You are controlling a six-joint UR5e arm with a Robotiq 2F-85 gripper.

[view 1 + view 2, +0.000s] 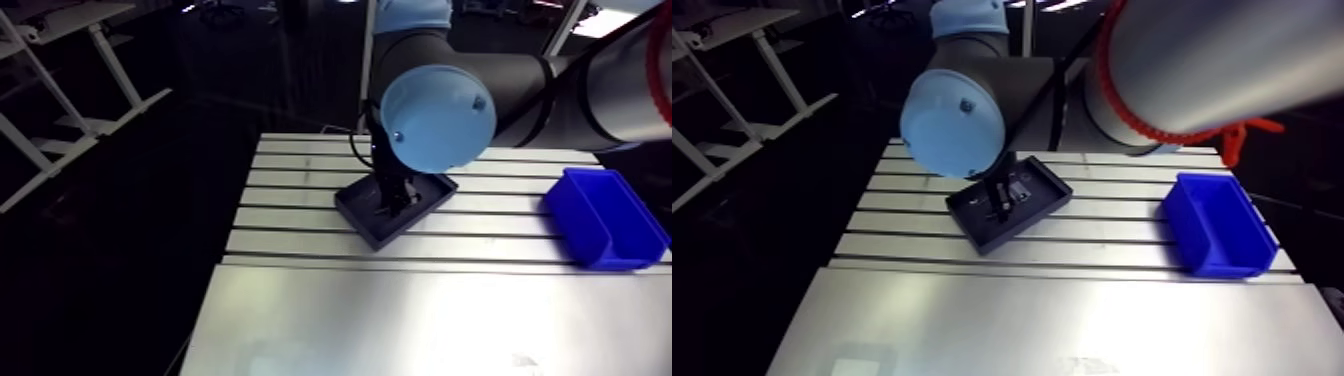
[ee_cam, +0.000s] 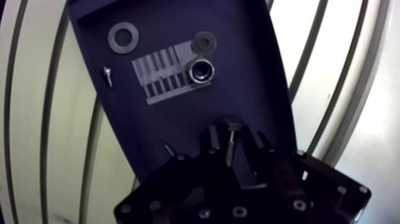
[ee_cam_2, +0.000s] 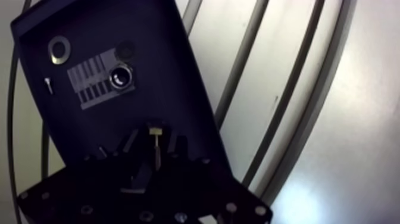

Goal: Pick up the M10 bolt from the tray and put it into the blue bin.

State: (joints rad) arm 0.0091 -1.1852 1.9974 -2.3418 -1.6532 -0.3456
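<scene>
Wrist view: the two-finger gripper (image 2: 234, 140) is seen lowered over the dark rectangular plastic tray (image 2: 250, 71). The fingers (image 2: 213, 138) are held partly open, with a dark gap left on each side of the slim silver M10 bolt (image 2: 230, 149). The bolt is placed midway between them, its head pointing away from the wrist. No contact between fingers and bolt can be made out, so nothing is recorded as gripped.

Ahead of the gripper, further parts are noted on the tray floor:
- a grey flat washer (image 2: 122, 37)
- a darker round washer (image 2: 205, 42)
- a shiny metal nut (image 2: 202, 70) resting on a pale striped label (image 2: 163, 74)
- a small silver screw (image 2: 108, 76), beside the label

Arm view: the tray is seen lying at an angle on the slotted aluminium table (image 1: 400, 320). The open-topped blue plastic bin (image 1: 605, 215) is set well apart from the tray, at the table's edge.
</scene>
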